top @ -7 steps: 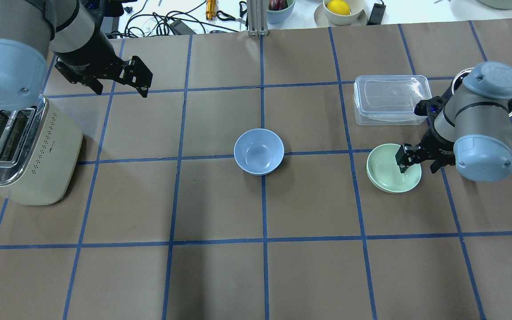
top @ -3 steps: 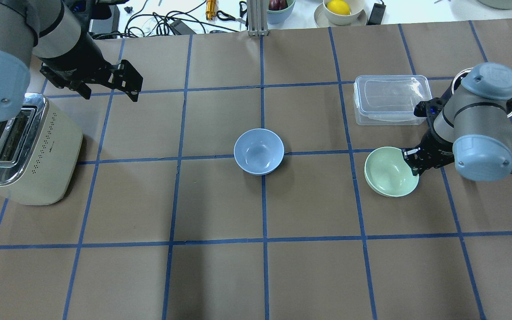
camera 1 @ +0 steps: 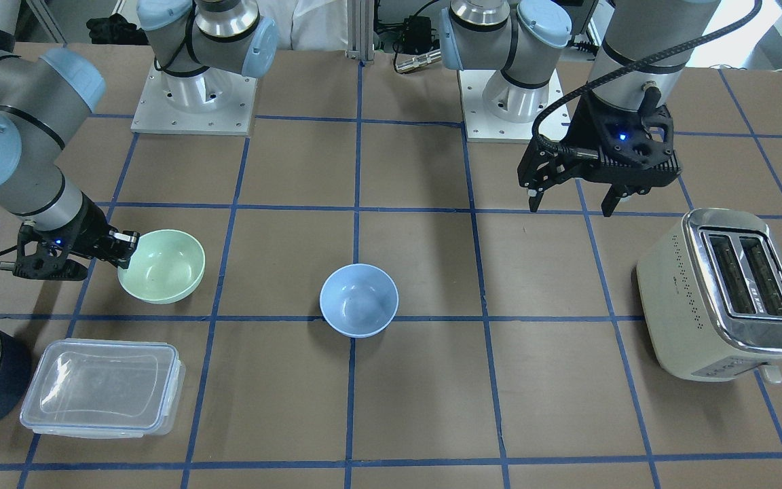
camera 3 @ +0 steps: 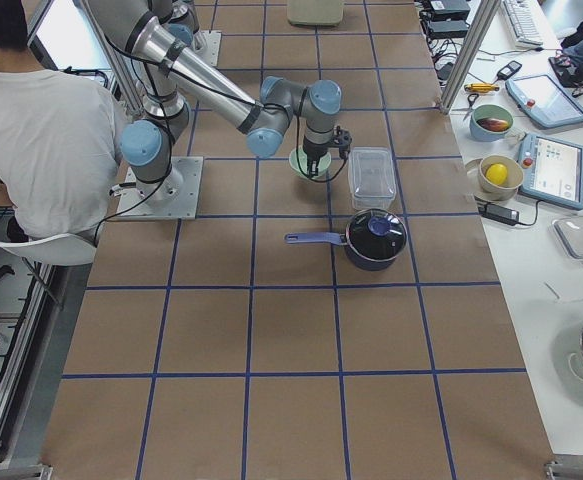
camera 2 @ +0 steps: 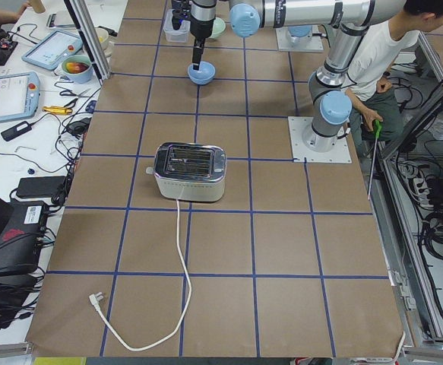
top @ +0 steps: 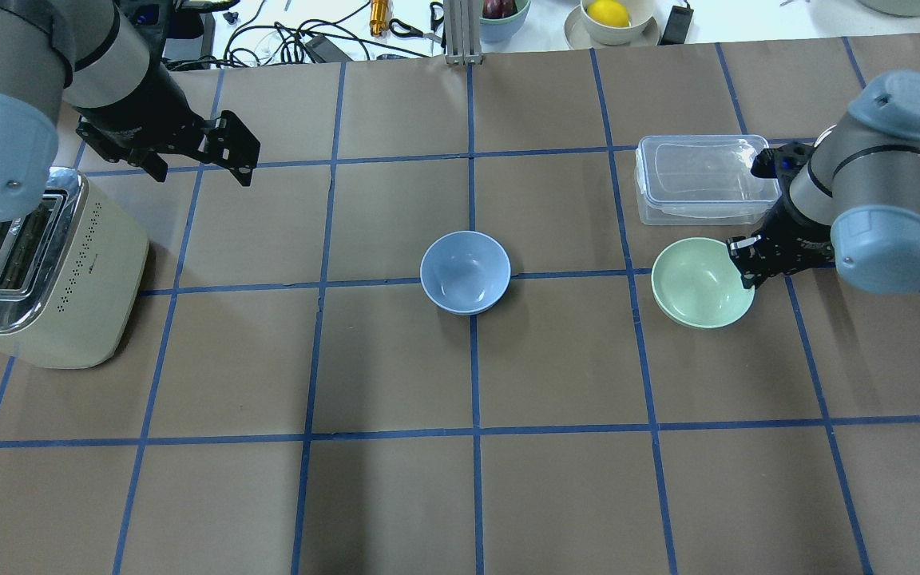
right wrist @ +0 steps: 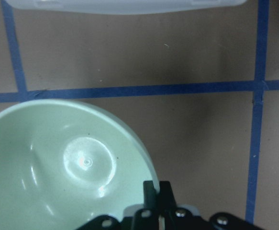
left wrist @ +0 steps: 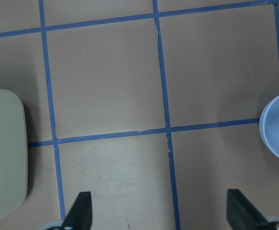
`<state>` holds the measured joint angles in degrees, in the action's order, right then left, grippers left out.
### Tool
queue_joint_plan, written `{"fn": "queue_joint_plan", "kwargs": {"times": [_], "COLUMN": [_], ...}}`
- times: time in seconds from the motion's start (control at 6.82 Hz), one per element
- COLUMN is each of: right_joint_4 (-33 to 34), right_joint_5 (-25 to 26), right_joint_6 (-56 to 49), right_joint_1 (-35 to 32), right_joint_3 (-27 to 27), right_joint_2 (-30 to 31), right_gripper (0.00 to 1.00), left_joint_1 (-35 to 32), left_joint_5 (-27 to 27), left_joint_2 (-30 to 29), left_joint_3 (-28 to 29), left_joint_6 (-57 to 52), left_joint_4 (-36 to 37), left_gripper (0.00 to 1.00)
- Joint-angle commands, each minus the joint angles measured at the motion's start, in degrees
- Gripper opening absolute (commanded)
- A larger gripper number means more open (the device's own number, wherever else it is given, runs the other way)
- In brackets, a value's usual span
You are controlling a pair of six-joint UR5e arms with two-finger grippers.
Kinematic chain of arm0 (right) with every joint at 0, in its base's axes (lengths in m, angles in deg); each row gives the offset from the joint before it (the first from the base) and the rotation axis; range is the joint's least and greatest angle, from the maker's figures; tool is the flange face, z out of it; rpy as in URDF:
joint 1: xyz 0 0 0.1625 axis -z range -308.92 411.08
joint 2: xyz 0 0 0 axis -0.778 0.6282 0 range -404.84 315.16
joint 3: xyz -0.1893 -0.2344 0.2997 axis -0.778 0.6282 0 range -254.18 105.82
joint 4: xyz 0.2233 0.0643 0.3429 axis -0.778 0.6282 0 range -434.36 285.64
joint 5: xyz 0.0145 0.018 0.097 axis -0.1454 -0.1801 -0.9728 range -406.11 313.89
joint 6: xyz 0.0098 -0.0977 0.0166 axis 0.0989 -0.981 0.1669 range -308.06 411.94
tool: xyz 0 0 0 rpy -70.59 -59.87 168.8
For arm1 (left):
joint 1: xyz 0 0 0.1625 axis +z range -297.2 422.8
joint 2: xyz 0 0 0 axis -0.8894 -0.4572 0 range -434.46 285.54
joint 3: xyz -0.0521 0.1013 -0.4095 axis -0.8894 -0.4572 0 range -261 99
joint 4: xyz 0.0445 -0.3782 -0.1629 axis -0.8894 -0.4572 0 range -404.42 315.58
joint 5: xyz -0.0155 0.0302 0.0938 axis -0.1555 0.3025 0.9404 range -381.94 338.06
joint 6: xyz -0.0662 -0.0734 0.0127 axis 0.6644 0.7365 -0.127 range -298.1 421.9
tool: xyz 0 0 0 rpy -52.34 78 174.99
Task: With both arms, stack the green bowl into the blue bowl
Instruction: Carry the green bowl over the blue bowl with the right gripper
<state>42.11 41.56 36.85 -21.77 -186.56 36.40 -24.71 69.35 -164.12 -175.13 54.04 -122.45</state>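
The right fingers (right wrist: 158,191) are closed on the rim of the green bowl (top: 699,281), at the edge nearest the arm. A clear lidded box (top: 703,177) lies just beside these fingers, its near edge close to the bowl's rim. The blue bowl (top: 465,271) stands upright on the desk (top: 396,495) between the two sets of fingers, well apart from each, with bare desk all around. The left fingers (left wrist: 79,213) are spread wide and hold nothing, above bare desk near a toaster (top: 45,271).

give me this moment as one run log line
right gripper: shut on green bowl rim | left gripper: open, empty, near toaster | blue bowl: empty, mid-table | stack: not yet done
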Motion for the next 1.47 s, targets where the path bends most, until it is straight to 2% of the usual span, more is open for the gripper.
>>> {"fn": "queue_joint_plan", "kwargs": {"times": [0.0, 0.15, 0.29, 0.59, 0.73, 1.32], "right_joint_4": [-12.02, -12.84, -12.50, -11.97, -11.97, -11.88], "right_joint_5": [-2.33, -5.38, -5.58, -6.02, -5.24, -6.37], "right_joint_6": [3.89, 13.32, 19.59, 33.48, 36.15, 34.33], "right_joint_1": [-4.11, -9.79, -16.46, -26.68, -30.55, -31.03], "right_joint_3": [9.51, 12.24, 14.71, 21.12, 24.19, 23.88], "right_joint_2": [0.32, -0.12, -1.52, -8.35, -11.87, -14.88], "right_gripper": [0.00, 0.00, 0.00, 0.00, 0.00, 0.00], "left_joint_1": [0.05, 0.14, 0.14, 0.06, 0.06, 0.06], "left_joint_5": [-0.14, -0.23, -0.23, -0.23, -0.32, -0.32], "left_joint_2": [0.01, 0.01, 0.01, 0.01, -0.07, 0.01], "left_joint_3": [0.26, 0.26, 0.26, 0.26, 0.35, 0.26], "left_joint_6": [0.04, 0.04, 0.12, 0.21, 0.21, 0.21], "left_joint_4": [0.07, 0.07, 0.07, 0.07, 0.07, 0.07], "left_gripper": [1.00, 1.00, 1.00, 1.00, 1.00, 1.00]}}
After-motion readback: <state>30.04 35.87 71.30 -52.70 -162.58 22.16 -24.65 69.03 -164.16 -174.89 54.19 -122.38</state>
